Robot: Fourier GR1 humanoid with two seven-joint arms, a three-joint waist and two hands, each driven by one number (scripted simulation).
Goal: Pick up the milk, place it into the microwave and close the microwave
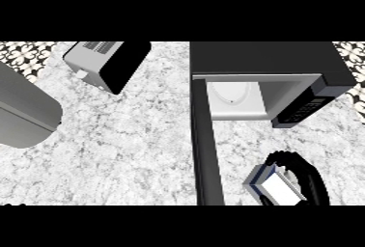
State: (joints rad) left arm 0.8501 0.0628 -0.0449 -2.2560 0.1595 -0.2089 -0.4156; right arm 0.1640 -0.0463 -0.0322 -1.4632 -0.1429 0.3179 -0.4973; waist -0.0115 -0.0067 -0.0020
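Milk (274, 187) in right hand (311, 176), before open microwave (285, 67).

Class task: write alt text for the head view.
The robot's right hand, fingers curled, holds a milk carton before an open microwave, whose door swings out toward the viewer. A toaster stands far left on the marble counter.

White milk carton (274, 185) tilted at lower right; black microwave (285, 62) upper right, its door (205, 144) swung open

Blk microwave (285, 60), wht/blue milk (274, 185), speckled counter (135, 140)
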